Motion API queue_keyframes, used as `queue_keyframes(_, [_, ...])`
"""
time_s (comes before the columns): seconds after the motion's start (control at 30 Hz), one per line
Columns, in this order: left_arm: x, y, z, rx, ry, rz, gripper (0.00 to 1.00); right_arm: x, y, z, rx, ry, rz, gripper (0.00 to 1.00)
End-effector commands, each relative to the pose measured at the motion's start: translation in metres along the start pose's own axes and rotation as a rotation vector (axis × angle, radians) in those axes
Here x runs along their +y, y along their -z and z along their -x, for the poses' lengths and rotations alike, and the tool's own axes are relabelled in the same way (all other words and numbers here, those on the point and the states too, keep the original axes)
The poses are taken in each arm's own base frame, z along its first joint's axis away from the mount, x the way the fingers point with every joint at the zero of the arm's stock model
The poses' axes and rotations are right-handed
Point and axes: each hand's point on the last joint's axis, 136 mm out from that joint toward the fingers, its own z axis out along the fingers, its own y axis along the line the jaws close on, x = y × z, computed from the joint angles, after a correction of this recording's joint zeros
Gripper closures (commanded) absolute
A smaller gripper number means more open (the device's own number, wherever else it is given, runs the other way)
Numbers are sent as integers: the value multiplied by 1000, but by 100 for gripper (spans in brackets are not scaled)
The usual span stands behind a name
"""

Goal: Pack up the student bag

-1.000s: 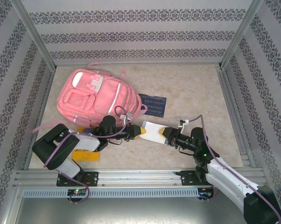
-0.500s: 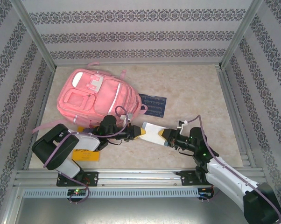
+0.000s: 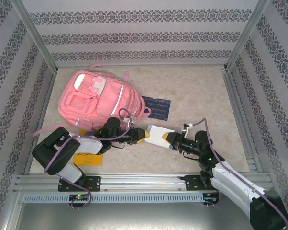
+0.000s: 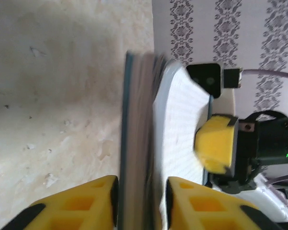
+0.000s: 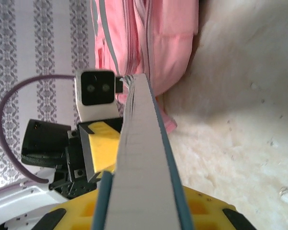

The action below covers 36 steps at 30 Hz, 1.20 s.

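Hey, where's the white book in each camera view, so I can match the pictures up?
Top external: white book low centre, just right of the student bag.
Left wrist: book edge-on, running up the middle from the bottom edge.
Right wrist: book edge-on, centre, rising from the bottom edge.
Shared landmark: the patterned wall.

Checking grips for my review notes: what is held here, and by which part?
A notebook, by its short ends: the right gripper clamps one end; the left gripper straddles the other, grip uncertain.
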Motion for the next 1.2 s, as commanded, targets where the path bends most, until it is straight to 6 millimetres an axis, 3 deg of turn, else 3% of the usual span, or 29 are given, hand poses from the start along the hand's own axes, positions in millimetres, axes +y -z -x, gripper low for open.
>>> queue_keyframes(0.0, [-3, 8, 3, 15, -87, 114, 59, -13, 10, 9, -56, 43, -61, 100])
queue_keyframes(0.1, [-14, 23, 16, 11, -207, 281, 54, -23, 18, 12, -83, 79, -124, 100])
queue_keyframes(0.17, [-24, 34, 35, -18, -267, 383, 52, -30, 20, 14, -93, 83, -147, 100])
queue_keyframes(0.23, [-37, 47, 61, -63, -308, 456, 51, -35, 20, 14, -86, 91, -163, 100])
queue_keyframes(0.4, [-43, 82, 124, -189, -369, 647, 49, -37, 17, 13, -55, 131, -187, 100])
queue_keyframes(0.6, [-27, 123, 199, -317, -344, 812, 42, -32, 18, 16, -61, 193, -188, 100])
queue_keyframes(0.73, [2, 136, 236, -327, -278, 870, 40, -22, 16, 16, -57, 213, -152, 100])
queue_keyframes(0.9, [26, 111, 249, -228, -230, 810, 42, -24, 16, 17, -47, 228, -171, 100])
queue_keyframes(1.17, [31, 87, 240, -150, -227, 722, 57, -38, 14, 20, -50, 208, -192, 100])
